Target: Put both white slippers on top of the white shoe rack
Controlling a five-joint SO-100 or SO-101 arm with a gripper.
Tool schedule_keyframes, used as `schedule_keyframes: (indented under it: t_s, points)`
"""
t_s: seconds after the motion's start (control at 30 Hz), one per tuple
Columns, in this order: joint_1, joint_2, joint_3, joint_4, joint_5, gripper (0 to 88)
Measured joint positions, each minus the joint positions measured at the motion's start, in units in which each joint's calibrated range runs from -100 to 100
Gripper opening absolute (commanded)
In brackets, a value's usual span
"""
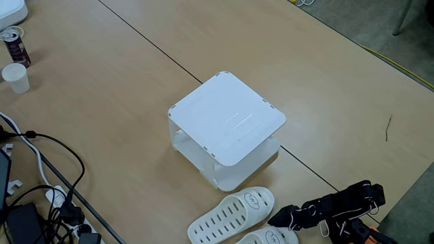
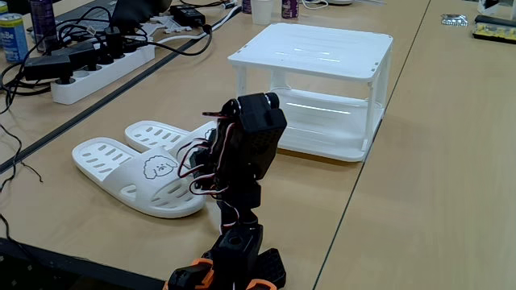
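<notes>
— Nearest the lens, what's there?
— Black arm [image 2: 242,161], rising from an orange-trimmed base at the bottom centre of a fixed view, folded up with its wiring showing. In the other fixed view it comes in at the lower right corner, and the jaws [image 1: 277,218] reach left toward the slippers.
— Are the jaws open or closed?
— Closed, though the tip is a dark shape in one fixed view and hidden behind the arm's body in the other. Nothing appears to be held.
— And the slippers?
— 2 white slippers lie side by side on the bench [image 1: 122,102], not on the rack. The near slipper [image 2: 137,175] sits left of the arm, lower left of that frame, its cartoon-face mark facing up. The second slipper [image 2: 165,134] lies just behind it, touching or nearly so; I cannot tell which. From the other camera, 1 slotted slipper [image 1: 230,215] lies at the bottom centre, and the other slipper [image 1: 268,237] is cut off by the bottom edge, right by the jaws.
— The rack?
— White shoe rack [image 1: 227,118] stands mid-frame, its flat top bare, its lower shelf also bare; in the other view it stands at upper centre [image 2: 314,50], beyond the arm.
— Anything else around?
— A paper cup [image 1: 15,77] and a can [image 1: 15,45] at upper left, and a power strip [image 2: 101,72] with black cables at lower left
</notes>
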Motion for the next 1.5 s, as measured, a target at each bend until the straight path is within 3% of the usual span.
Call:
schedule_keyframes:
  t_s: [0.27, 0.47, 0.73, 0.87, 1.27, 1.5]
  points:
    - [-4.42, -5.36, -0.36, 0.09, 0.00, 1.4]
    - [-1.50, -12.62, 2.52, 0.09, 0.00, 8.4]
    - [-1.27, -17.48, 3.95, 3.35, 0.00, 8.5]
    - [-3.37, -18.64, 0.72, 11.67, 0.00, 8.6]
    - [-8.91, -19.55, -17.79, 50.13, 0.00, 9.1]
    - [-10.04, -23.18, -18.69, 55.11, 0.00, 9.9]
